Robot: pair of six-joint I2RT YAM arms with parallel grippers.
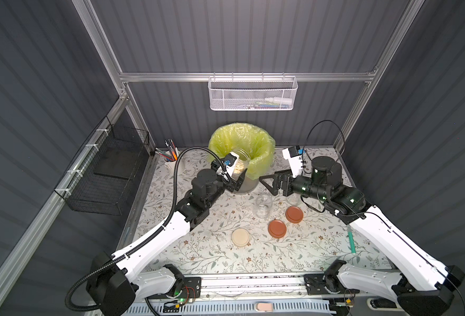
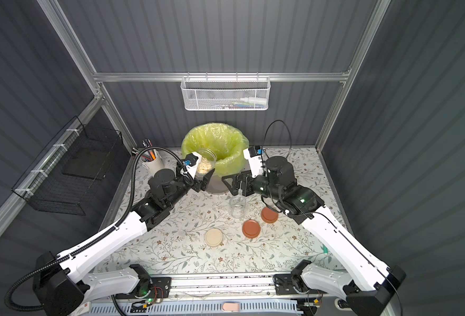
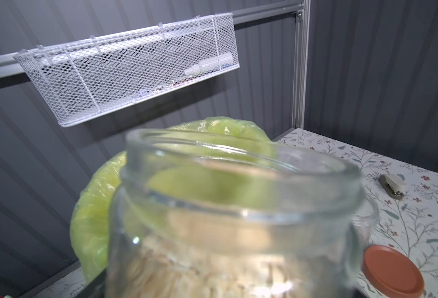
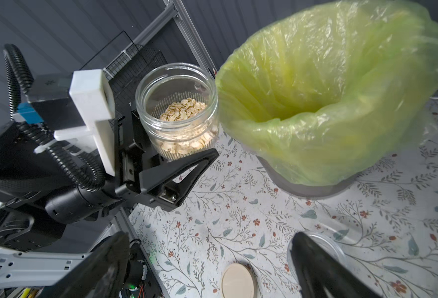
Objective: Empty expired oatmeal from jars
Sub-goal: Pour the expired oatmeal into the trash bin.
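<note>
- A white pen cup (image 1: 168, 162) stands on the desk (image 1: 212, 260) to the outer side of the left claw (image 4: 176, 136), well apart from it. In my judgement it plays no part in this step.
- The left claw is closed around the lower body of a clear jar (image 4: 150, 129). I think the low grip is chosen so that the open mouth is free for pouring.
- The oatmeal (image 4: 184, 108) lies inside this jar, near the bottom. The jar is nearly upright, so nothing is poured out yet.
- Just in front of the left claw is the bin (image 4: 303, 185) with its yellow-green bag (image 4: 328, 90). The jar is just beside the puffed rim of the bag; whether they touch, I cannot tell. This rim stands in the way: the mouth likely has to pass over it before tipping.
- The right claw (image 4: 208, 236) is wide open and holds nothing. It hangs near the rim of the bin, on the far side from the left claw, and seems clear of the pouring path.
- Near the right claw stands an empty jar (image 1: 264, 205), with another clear jar (image 1: 294, 199) half hidden under the arm.
- Nearer to the robot's base than both claws lie a cream lid (image 1: 241, 237) and two brown ones, a terracotta lid (image 1: 277, 228) and another terracotta lid (image 1: 294, 214).
</note>
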